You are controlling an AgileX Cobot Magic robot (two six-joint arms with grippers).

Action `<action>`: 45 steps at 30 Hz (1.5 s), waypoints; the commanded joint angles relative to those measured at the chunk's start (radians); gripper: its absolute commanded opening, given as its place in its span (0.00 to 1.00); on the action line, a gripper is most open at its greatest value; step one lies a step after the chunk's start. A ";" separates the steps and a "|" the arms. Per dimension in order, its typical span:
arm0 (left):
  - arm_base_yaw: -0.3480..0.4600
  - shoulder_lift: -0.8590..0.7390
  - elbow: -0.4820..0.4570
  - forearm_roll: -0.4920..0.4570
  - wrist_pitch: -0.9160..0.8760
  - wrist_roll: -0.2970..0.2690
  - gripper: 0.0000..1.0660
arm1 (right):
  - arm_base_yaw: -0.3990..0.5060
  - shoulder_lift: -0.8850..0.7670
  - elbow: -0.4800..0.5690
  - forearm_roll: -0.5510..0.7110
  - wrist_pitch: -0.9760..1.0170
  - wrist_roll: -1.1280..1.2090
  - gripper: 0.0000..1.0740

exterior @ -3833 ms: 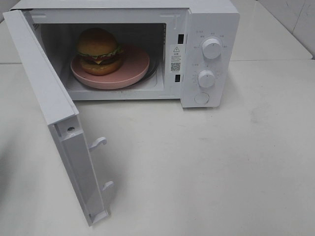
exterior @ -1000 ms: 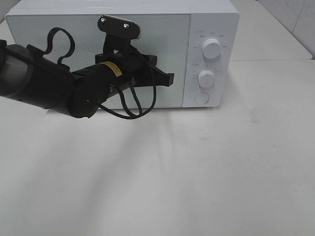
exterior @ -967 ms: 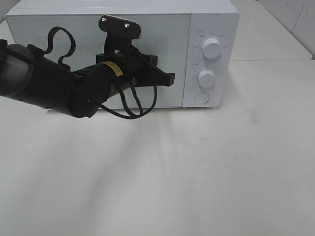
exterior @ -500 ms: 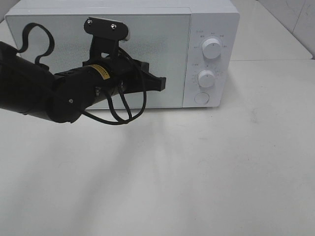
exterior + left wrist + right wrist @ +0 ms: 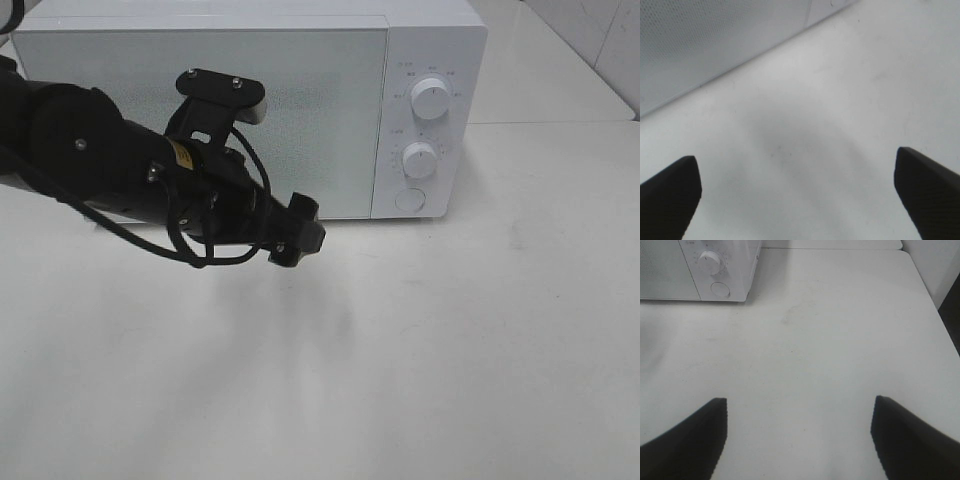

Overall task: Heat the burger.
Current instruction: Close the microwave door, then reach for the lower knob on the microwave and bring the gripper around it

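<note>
Hovering before the closed microwave (image 5: 320, 90), your left fingers (image 5: 670, 195) are hanging open and empty; you are needing its dial (image 5: 420, 160) turned next.

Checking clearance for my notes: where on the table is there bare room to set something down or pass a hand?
Bare: the table in front of and to the right of the knob panel of the microwave, and the whole near strip. Crowded: before the microwave door, where the left gripper, open, hangs above the surface.
</note>
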 commanded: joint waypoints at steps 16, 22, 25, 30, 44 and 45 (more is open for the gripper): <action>-0.003 -0.271 0.001 0.253 0.460 -0.092 0.98 | -0.007 -0.026 0.000 -0.006 -0.010 -0.001 0.71; -0.003 -0.340 0.001 0.391 0.639 -0.318 0.98 | -0.007 -0.026 0.000 -0.006 -0.010 -0.001 0.71; -0.003 -0.344 0.001 0.458 0.760 -0.360 0.98 | -0.007 -0.026 0.000 -0.006 -0.010 -0.001 0.71; 0.063 -0.354 0.001 0.432 0.889 -0.364 0.98 | -0.007 -0.026 0.000 -0.006 -0.010 -0.001 0.71; 0.570 -0.524 0.001 0.205 0.958 -0.107 0.98 | -0.007 -0.026 0.000 -0.006 -0.010 -0.001 0.71; 0.598 -0.540 0.001 0.203 0.966 -0.098 0.98 | -0.007 -0.026 0.000 -0.006 -0.010 -0.001 0.71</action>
